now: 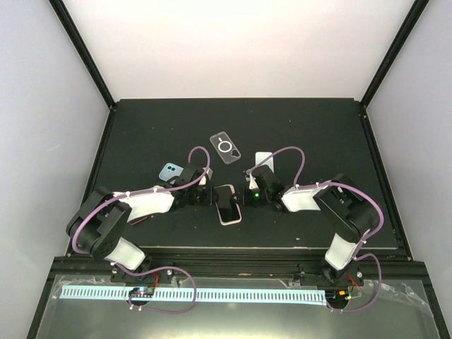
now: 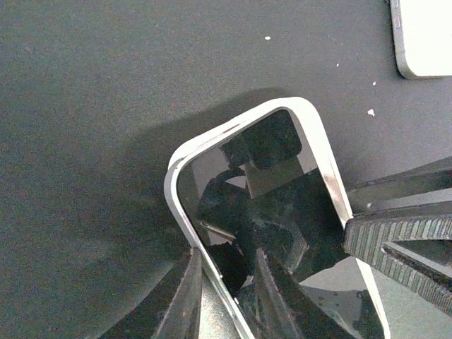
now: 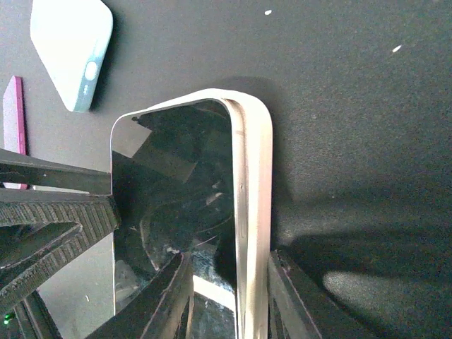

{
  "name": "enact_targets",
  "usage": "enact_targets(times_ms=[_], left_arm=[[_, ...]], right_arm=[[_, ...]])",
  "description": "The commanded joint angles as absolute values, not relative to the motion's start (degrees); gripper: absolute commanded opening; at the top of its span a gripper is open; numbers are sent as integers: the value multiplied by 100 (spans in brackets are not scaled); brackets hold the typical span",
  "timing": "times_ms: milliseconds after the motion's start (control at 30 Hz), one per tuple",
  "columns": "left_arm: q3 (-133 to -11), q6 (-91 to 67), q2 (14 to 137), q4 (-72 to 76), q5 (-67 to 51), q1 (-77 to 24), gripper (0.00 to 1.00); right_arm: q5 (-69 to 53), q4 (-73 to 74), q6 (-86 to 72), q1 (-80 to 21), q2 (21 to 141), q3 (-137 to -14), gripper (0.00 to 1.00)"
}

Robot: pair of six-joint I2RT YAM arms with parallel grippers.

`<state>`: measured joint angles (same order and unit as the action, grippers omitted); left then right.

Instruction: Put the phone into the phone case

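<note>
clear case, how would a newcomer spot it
On the black table, look just beyond the phone at its centre. The clear case lies flat there, see-through with a white ring, unlike the pale blue device and the white device nearby.

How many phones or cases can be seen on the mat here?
4: the phone at centre, a clear case beyond it, a light blue item back left, a white item back right. A magenta edge may be a fifth.

The right claw (image 3: 229, 279) is part open around the phone's silver edge; a pale blue device (image 3: 70, 49) lies beyond it, leftward.
</note>
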<state>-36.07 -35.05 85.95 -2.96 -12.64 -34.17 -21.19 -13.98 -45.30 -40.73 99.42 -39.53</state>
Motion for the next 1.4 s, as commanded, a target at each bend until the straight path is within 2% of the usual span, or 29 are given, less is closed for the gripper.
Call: enact_targets(times_ms=[0,200,467,600,800,933,1133,1367], left_arm=[[-3691,-3442,8619,-81,-1396,-3392,19],[-3709,-3540,8718,262,-1861,-3417,9],[-3697,-3498,8980,616,-2145,-3438,9],[-3748,-3476,8939,323,-1957,-3436,12],[-3619,-3475,8208,-299,-1556,-3408,29],[-3480,-3455,7903,-544,-1492,-3402,36],[-3322,-3538,7904,-382,-1709,-3387,37],[-3205,-3548,8300,-91,-1795,-3388,30]], right_arm=[[-2049,-1375,-4422,-4037,10087,-4003,32],[-2230,-1476,-4258,-4042,10218,-4135,32],[-2544,-1575,-4153,-4036,10415,-4345,32],[-2528,-1563,-4232,-4013,10416,-4349,32],[-2536,-1574,-4528,-3873,10004,-3935,33],[-2726,-1503,-4486,-3875,9917,-3786,37],[-2909,-1559,-4565,-3885,10060,-3687,42],[-3148,-1846,-4858,-3883,10268,-3658,44]])
